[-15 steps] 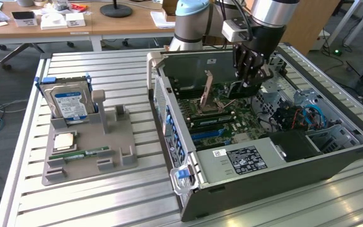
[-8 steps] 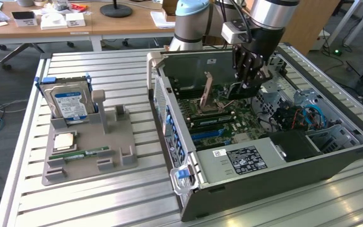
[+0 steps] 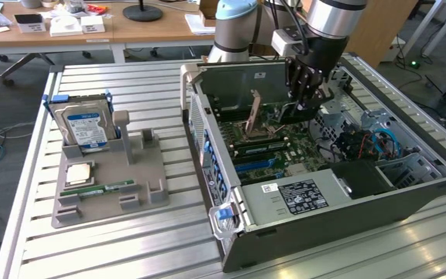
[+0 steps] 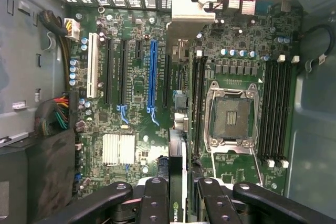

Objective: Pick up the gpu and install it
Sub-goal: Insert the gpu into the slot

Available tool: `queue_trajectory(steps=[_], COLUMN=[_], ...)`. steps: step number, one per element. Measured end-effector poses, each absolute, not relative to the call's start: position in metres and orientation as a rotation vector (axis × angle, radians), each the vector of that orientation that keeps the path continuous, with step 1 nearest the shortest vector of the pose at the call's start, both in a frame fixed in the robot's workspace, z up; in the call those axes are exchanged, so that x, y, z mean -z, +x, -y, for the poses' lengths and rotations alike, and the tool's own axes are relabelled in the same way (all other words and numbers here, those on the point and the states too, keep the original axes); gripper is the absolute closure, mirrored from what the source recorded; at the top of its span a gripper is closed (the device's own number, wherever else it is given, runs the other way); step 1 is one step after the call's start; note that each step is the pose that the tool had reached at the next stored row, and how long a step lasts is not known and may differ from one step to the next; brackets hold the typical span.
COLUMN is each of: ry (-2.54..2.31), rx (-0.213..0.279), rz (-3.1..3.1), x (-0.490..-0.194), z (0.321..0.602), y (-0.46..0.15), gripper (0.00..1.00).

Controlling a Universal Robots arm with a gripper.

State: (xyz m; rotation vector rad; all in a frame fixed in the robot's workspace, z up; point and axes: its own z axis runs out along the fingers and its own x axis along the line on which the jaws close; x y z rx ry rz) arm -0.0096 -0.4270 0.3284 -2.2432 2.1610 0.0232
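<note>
The gpu [image 4: 178,156] is clamped edge-on between my gripper's [image 4: 178,195] fingers [image 4: 155,198], so the gripper is shut on it. Its pale metal bracket [image 4: 186,11] points toward the case's vented rear wall. The card hangs above the green motherboard [image 4: 131,103], just beside the long blue slot [image 4: 152,74] and apart from it. In the exterior view, the gripper [image 3: 306,99] reaches down into the open computer case [image 3: 409,192] with the dark gpu [image 3: 299,112] below its fingers, over the board's far end.
An open CPU socket [image 4: 231,116] and black memory slots [image 4: 275,114] lie beside the card. On the exterior view's left, a grey holder [image 3: 149,174] carries a blue-labelled hard drive [image 3: 83,125], a CPU chip [image 3: 79,172] and a green memory stick [image 3: 107,189]. Cables [image 3: 362,145] crowd the case's right.
</note>
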Motion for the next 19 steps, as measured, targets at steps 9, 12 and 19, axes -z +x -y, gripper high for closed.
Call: queue_trajectory(steps=[9,12,19], ry=[-2.244,-2.244,-2.244], rx=[-0.023,-0.023,-0.023], rz=[-2.161,-2.161,-2.160], x=[-0.323,-0.321,-0.315], z=[0.427,0.427,0.427], y=[-0.010,-0.010,-0.010], gripper=[0.74,0.74,0.74])
